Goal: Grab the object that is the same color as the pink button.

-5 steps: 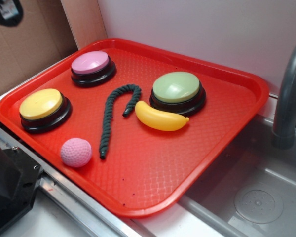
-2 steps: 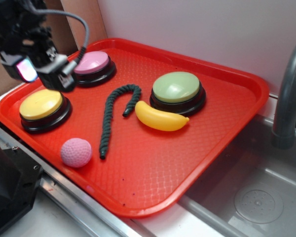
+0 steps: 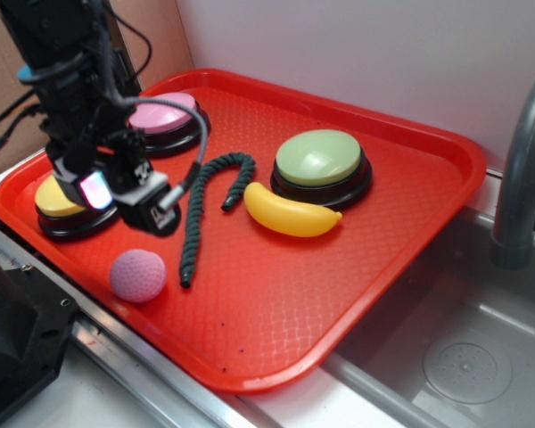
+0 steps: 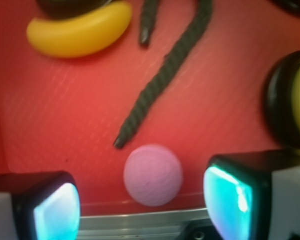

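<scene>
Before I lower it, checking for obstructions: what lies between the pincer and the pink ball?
Nothing: in the wrist view the open pincer frames the pink ball over bare red tray.

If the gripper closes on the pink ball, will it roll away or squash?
The pink ball is round and lies free on the flat tray, so an off-centre touch would probably roll it. Its knobbly surface suggests it is soft, light and not slippery.

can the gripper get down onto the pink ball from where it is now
Probably yes. The gripper is open, and in the wrist view the pink ball sits between its fingers with nothing over it. The dark rope ends just short of the ball, apart from it.
</scene>
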Motion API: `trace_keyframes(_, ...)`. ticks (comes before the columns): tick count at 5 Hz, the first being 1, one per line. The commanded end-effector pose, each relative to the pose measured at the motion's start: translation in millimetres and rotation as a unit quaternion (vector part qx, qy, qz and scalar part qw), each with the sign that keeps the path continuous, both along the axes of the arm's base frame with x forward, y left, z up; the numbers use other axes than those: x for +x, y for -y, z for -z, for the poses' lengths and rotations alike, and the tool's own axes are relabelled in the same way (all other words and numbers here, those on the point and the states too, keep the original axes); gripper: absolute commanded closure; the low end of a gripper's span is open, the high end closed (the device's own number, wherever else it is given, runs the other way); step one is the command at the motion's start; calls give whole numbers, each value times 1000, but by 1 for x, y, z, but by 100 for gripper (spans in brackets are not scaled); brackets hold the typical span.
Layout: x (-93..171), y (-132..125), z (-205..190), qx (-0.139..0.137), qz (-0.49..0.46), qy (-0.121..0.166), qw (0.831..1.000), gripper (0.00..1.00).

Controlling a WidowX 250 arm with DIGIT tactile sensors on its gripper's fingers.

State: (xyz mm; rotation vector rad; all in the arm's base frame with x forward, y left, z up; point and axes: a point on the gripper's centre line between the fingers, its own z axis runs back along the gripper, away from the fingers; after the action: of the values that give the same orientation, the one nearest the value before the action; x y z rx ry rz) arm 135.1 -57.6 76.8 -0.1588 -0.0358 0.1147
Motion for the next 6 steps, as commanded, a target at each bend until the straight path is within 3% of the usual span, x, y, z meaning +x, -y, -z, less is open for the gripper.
trace_keyframes(1, -3, 8, 31, 8, 24, -23, 999, 0)
trace_keyframes(3, 0, -1, 49, 12, 7, -36, 999, 0)
trace_keyframes(4, 3, -5, 51, 22, -7, -33, 999, 83)
trace_keyframes(5, 3, -7, 52, 19, -14, -33, 999, 100)
trace_keyframes(6, 6, -13, 48, 19, -14, -28, 999, 100)
